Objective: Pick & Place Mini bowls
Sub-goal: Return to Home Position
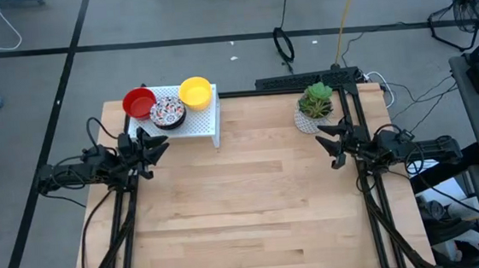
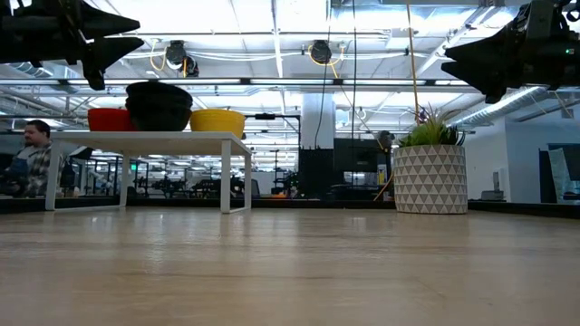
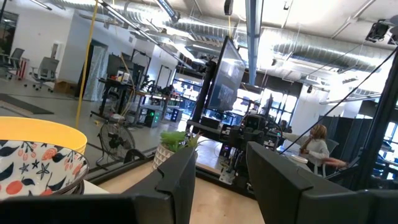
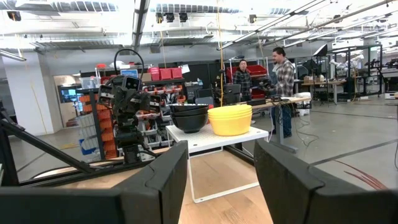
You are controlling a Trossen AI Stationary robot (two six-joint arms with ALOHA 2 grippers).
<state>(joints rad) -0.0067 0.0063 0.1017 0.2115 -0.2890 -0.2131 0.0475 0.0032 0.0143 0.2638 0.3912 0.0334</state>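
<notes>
The mini bowls stand in three small stacks on a white perforated rack point(image 1: 197, 123) at the table's far left: red point(image 1: 139, 102), speckled white point(image 1: 168, 112) and yellow point(image 1: 195, 92). In the low view the red stack point(image 2: 109, 119), a dark-looking stack point(image 2: 159, 106) and the yellow stack point(image 2: 217, 120) rest on the rack top. My left gripper point(image 1: 160, 145) hovers open just near of the rack, raised above the table. My right gripper point(image 1: 324, 140) is open too, raised at the table's right side near the plant.
A white patterned pot with a green plant point(image 1: 315, 104) stands at the table's far right, close to my right gripper. The wooden table top point(image 1: 245, 210) spreads between the arms. People point(image 4: 283, 71) stand in the room beyond the table.
</notes>
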